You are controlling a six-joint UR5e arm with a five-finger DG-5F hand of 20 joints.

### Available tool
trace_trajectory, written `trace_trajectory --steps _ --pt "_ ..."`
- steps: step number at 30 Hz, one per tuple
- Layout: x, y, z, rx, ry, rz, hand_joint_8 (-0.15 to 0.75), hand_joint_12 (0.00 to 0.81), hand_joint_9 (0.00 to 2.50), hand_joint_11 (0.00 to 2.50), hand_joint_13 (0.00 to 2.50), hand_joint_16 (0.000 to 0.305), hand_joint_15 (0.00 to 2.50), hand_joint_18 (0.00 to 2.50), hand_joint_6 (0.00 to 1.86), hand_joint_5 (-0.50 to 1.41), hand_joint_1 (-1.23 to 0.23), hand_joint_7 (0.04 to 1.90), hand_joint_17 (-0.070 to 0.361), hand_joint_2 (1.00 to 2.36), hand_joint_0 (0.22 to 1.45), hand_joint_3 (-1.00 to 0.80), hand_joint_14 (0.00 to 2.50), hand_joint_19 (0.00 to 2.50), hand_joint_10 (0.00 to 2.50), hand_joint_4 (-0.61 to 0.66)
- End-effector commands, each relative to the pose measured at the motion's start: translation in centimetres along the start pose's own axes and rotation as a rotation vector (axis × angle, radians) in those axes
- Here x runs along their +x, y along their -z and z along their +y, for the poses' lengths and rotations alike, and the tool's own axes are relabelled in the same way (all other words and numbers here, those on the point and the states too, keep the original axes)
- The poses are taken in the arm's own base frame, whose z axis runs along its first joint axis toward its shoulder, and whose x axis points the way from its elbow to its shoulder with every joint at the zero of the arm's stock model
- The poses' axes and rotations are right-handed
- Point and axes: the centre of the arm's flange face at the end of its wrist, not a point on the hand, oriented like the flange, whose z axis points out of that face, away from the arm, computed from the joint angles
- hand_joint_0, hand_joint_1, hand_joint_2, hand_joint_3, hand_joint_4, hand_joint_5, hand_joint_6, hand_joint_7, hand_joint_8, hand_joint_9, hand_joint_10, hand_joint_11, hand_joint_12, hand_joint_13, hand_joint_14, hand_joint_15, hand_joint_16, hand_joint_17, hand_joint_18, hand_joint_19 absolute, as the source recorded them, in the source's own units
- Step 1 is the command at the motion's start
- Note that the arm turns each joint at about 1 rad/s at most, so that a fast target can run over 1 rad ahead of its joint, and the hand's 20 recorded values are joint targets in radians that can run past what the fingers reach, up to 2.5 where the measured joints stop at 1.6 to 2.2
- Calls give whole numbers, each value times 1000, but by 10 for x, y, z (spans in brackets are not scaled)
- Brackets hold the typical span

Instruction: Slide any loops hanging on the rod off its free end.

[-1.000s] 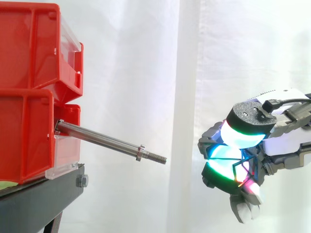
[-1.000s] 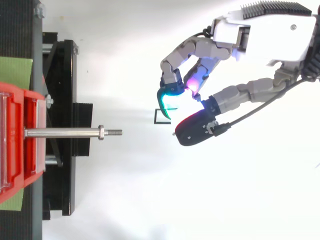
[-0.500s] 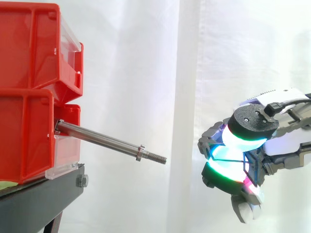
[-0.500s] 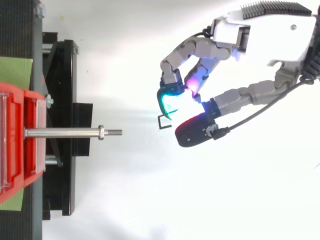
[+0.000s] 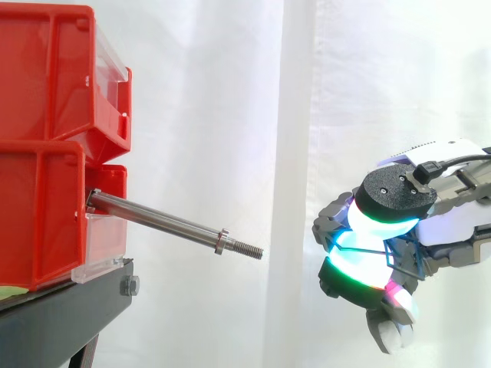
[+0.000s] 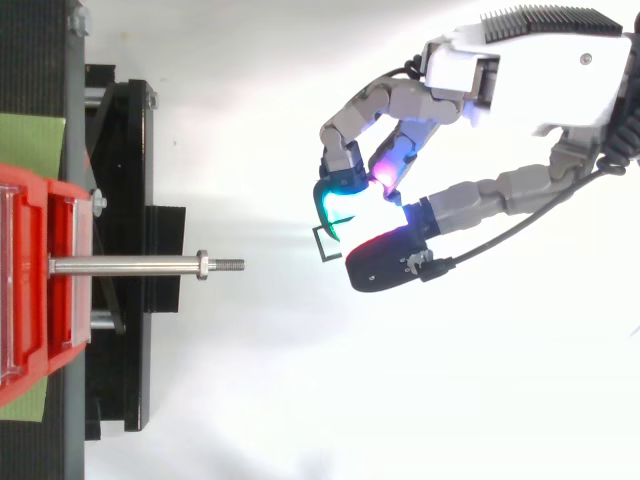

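Red bins (image 5: 42, 207) sit on the black stand (image 5: 61, 307), and the rod (image 5: 161, 222) is seen bare, w/ no loops on it (judged from both views). The carry-off is best done straight along the rod's axis, kept clear of the threaded tip. The hand (image 6: 395, 100) is held level, well apart from the free end, fingers curled & pinched on a thin dark loop (image 6: 320, 245).
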Motion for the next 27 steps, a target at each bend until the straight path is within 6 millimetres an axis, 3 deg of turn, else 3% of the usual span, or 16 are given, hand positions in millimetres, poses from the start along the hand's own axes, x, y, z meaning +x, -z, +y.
trace_trajectory --steps 1,3,7,15,17,27 --pt "0 0 0 0 0 0 362 399 1054 728 949 66 444 925 917 -130 -719 1157 149 1006 587 -44 16 507 10 87" --pt "0 0 0 0 0 0 348 391 1034 723 939 64 450 903 920 -138 -726 1131 144 1009 595 -91 14 518 11 109" --pt "0 0 0 0 0 0 304 342 1005 737 889 52 475 806 901 -135 -607 1196 118 1008 588 -399 17 566 17 129" --pt "1 0 1 -1 0 1 317 340 1056 742 893 52 485 804 904 -107 -583 1246 116 1016 581 -262 17 582 17 97" --pt "1 0 1 -1 0 1 338 367 1093 708 921 59 465 844 899 -96 -580 1201 132 1015 569 -196 15 563 14 69" --pt "2 0 1 0 1 0 351 396 1094 677 905 64 453 827 869 -100 -439 1148 144 1008 574 -206 14 570 15 109"
